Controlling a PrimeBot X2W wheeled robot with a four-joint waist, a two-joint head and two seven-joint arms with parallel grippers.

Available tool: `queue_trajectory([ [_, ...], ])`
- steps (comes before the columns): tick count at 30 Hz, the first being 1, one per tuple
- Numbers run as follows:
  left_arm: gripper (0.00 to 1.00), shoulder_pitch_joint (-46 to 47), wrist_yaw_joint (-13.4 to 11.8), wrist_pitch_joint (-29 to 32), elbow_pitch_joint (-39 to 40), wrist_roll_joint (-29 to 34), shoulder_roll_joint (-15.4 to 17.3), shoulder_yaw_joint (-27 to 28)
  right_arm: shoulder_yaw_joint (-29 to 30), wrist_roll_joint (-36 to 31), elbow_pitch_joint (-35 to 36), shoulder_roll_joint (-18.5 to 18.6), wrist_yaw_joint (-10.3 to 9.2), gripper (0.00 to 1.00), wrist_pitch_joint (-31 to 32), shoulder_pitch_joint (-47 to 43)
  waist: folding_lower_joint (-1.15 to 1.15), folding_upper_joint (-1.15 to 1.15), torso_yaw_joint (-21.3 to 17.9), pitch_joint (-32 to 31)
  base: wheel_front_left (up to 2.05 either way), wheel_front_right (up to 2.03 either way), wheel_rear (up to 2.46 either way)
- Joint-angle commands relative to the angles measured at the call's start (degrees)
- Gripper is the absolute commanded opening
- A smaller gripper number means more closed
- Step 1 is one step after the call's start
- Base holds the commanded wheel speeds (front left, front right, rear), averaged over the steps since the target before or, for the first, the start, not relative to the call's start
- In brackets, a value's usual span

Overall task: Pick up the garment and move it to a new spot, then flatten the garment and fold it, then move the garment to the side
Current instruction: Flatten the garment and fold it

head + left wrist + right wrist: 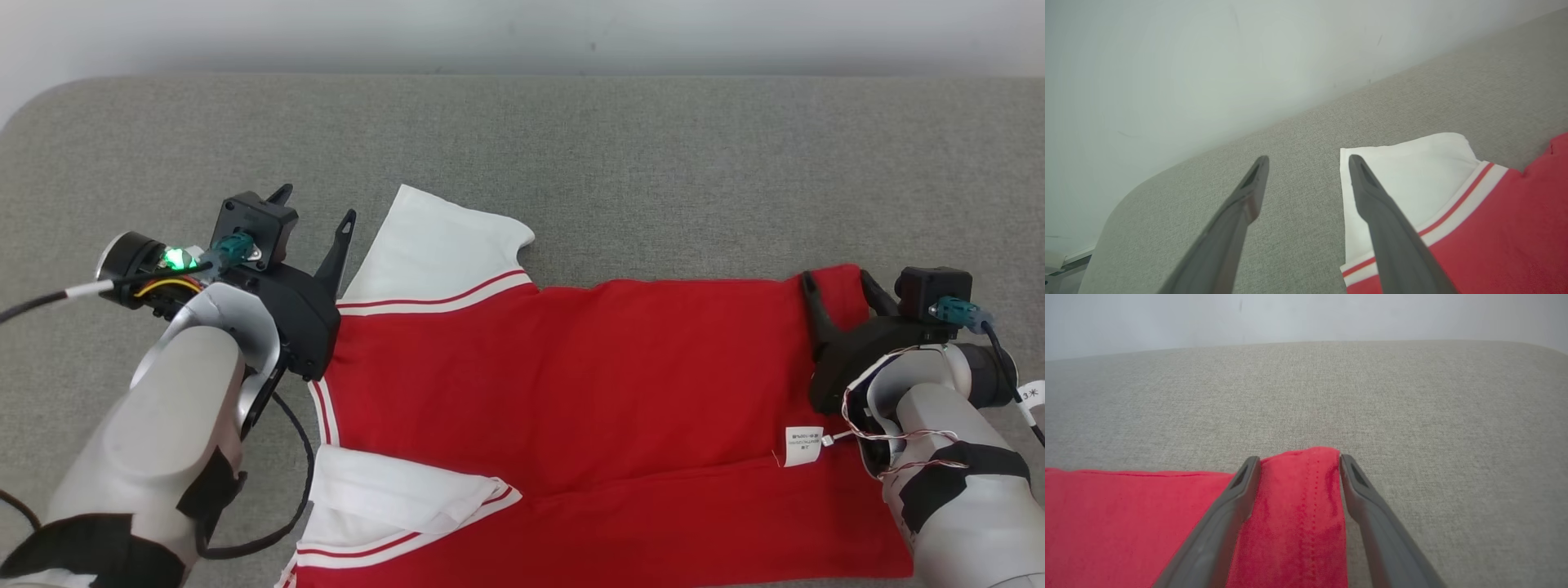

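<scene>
A red garment (pixel 571 384) with white sleeves and red-striped white trim lies spread across the grey surface, a white care label (pixel 803 445) showing near its right end. My left gripper (pixel 314 206) is open at the garment's far left, beside the upper white sleeve (pixel 1412 179); its right finger (pixel 1388 232) lies over that sleeve's edge. My right gripper (pixel 834 282) is open over the garment's far right corner. In the right wrist view the red hemmed corner (pixel 1300 506) lies between its spread fingers (pixel 1224 522), not pinched.
The grey fabric-covered surface (pixel 653 163) runs wide beyond the garment to a pale wall (pixel 522 33) at the back. Its rounded left corner (pixel 1122 208) shows in the left wrist view. The garment's lower part runs off the head view's bottom edge.
</scene>
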State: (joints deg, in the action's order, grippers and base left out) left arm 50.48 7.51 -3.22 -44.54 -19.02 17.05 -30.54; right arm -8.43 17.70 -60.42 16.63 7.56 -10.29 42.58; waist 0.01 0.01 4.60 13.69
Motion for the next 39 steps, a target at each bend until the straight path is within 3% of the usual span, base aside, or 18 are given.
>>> queue_trajectory([
  [1,1.00,0.5,-0.1,0.2,0.1,-1.0,0.4,-0.5,-0.2,0.4,-0.5,0.2,-0.12,0.95,0.0,0.5,-0.01,-0.01,0.0,0.0,0.00,0.00,0.00],
  [6,1.00,1.7,-0.1,2.0,1.1,-5.3,2.2,-5.4,-1.8,1.7,-3.4,0.7,-0.12,0.76,-0.7,1.7,-0.01,-0.01,0.0,0.4,0.00,0.00,0.00],
  [9,1.00,2.5,-0.1,3.2,2.3,-8.7,3.5,-8.3,-2.6,2.2,-4.8,0.9,-0.12,0.75,-0.9,2.7,-0.01,-0.01,-0.1,0.8,0.00,0.00,0.00],
  [11,1.00,3.5,-0.1,3.9,3.4,-10.6,4.7,-10.5,-2.9,2.5,-5.8,1.0,-0.12,0.68,-1.1,3.3,-0.01,-0.01,-0.2,1.2,0.00,0.00,0.00],
  [13,1.00,4.3,-0.1,4.6,4.5,-12.7,5.8,-12.3,-2.8,3.1,-6.4,1.1,-0.12,0.68,-1.6,4.0,-0.01,-0.01,-0.2,1.5,0.00,0.00,0.00],
  [15,1.00,4.9,-0.1,5.1,5.7,-15.4,6.8,-14.1,-3.0,3.5,-6.9,1.0,-0.12,0.77,-2.2,4.4,-0.01,-0.01,-0.3,1.7,0.00,0.00,0.00],
  [19,1.00,6.5,-0.1,4.7,6.8,-18.1,8.6,-16.7,-3.1,5.0,-8.0,0.4,-0.12,0.73,-2.8,4.7,-0.01,-0.01,-0.5,1.7,0.00,0.00,0.00],
  [22,1.00,6.9,-0.1,4.2,6.6,-19.2,9.1,-18.4,-3.8,5.7,-8.2,0.2,-0.12,0.47,-3.3,4.5,-0.01,-0.01,-0.8,1.8,0.00,0.00,0.00],
  [24,1.00,7.3,-0.1,4.4,6.4,-20.3,9.5,-19.3,-4.4,6.0,-8.1,0.2,-0.12,0.25,-3.4,4.7,-0.01,-0.01,-1.0,2.1,0.00,0.00,0.00],
  [25,1.00,7.6,-0.1,4.4,6.3,-20.7,9.7,-19.8,-4.6,6.2,-8.0,0.3,-0.12,0.00,-3.6,4.9,-0.01,-0.01,-1.1,2.3,0.00,0.00,0.00],
  [39,1.00,13.7,-0.1,12.2,9.4,-32.7,13.7,-28.5,-8.6,8.2,-4.0,0.0,-0.12,0.00,-4.8,8.9,-0.01,-0.01,-3.6,7.3,0.00,0.00,0.00],
])
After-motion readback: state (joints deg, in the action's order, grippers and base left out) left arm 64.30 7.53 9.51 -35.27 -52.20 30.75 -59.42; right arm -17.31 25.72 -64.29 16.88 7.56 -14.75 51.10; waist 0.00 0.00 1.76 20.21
